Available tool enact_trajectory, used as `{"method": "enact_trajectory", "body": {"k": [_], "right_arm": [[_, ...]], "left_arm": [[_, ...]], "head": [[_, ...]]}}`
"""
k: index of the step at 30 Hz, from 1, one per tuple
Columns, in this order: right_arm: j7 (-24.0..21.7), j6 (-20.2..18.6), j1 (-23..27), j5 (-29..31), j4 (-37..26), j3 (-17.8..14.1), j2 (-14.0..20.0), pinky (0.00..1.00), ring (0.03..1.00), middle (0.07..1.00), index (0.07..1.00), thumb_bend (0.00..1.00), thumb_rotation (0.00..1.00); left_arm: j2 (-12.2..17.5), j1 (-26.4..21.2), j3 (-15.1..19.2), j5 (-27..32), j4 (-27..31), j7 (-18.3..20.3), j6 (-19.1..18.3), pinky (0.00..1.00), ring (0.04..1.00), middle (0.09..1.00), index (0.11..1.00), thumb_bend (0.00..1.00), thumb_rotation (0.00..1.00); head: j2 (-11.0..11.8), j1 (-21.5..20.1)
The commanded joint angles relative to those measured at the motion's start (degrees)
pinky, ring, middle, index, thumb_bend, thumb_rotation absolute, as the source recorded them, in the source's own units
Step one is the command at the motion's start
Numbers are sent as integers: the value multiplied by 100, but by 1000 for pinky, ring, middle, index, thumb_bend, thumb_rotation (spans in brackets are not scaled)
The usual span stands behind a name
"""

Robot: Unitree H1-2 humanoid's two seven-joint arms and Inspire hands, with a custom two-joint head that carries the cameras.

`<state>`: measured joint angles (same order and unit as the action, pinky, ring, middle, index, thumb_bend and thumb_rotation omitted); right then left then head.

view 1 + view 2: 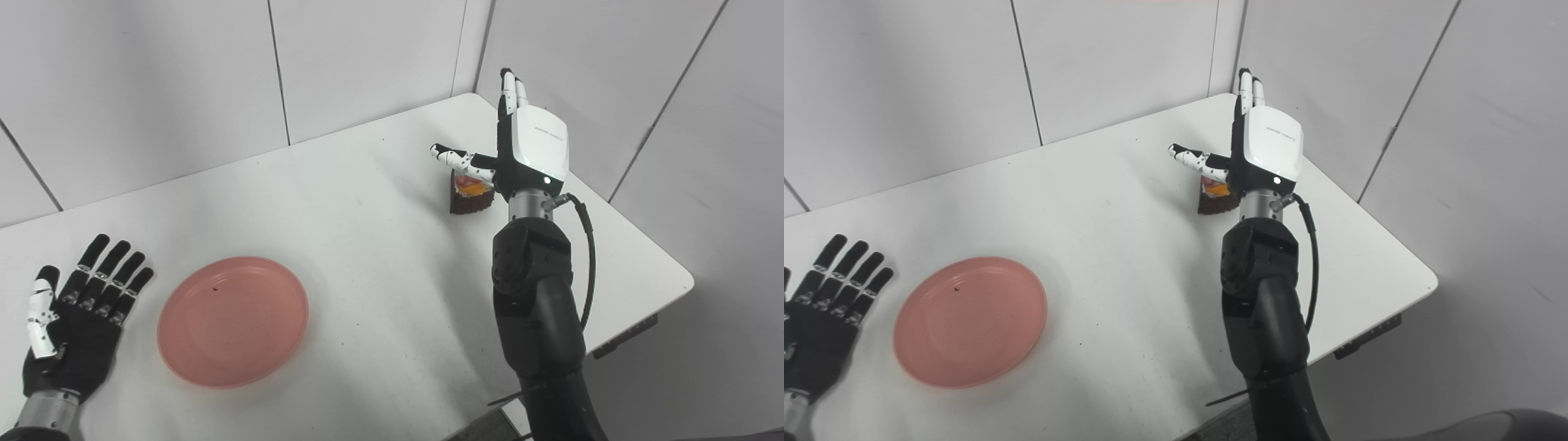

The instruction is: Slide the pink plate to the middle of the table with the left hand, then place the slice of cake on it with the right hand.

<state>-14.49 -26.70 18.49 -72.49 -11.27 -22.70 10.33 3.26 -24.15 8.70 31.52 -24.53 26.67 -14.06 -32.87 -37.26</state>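
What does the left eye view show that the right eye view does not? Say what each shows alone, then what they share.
Only the left eye view shows the left hand whole, with its white thumb and its wrist. Only the right eye view shows a dark rounded shape at the bottom right corner. Both show the pink plate empty on the white table, the open left hand beside it, and the open right hand raised at the slice of cake, not gripping it.
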Motion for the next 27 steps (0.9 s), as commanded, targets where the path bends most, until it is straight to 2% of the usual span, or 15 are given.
{"method": "enact_trajectory", "body": {"k": [1,8,22,27], "right_arm": [[108,-21,247,17,16,-67,164,762,892,978,1000,1000,661],[198,-21,289,187,347,-129,183,773,908,978,1000,1000,661],[228,-21,394,486,810,-14,257,699,885,976,1000,1000,698],[321,-21,424,592,1006,64,317,676,844,926,1000,1000,703]], "left_arm": [[71,306,5,-156,-224,-276,-295,866,858,856,851,377,1000],[86,293,18,-151,-261,-266,-293,869,859,858,853,373,1000],[101,296,-3,-175,-299,-222,-257,869,856,860,859,372,1000],[92,311,-5,-183,-245,-271,-299,868,856,858,858,373,1000]], "head": [[-6,-5],[-17,-16],[-40,-4],[-49,0]]}}
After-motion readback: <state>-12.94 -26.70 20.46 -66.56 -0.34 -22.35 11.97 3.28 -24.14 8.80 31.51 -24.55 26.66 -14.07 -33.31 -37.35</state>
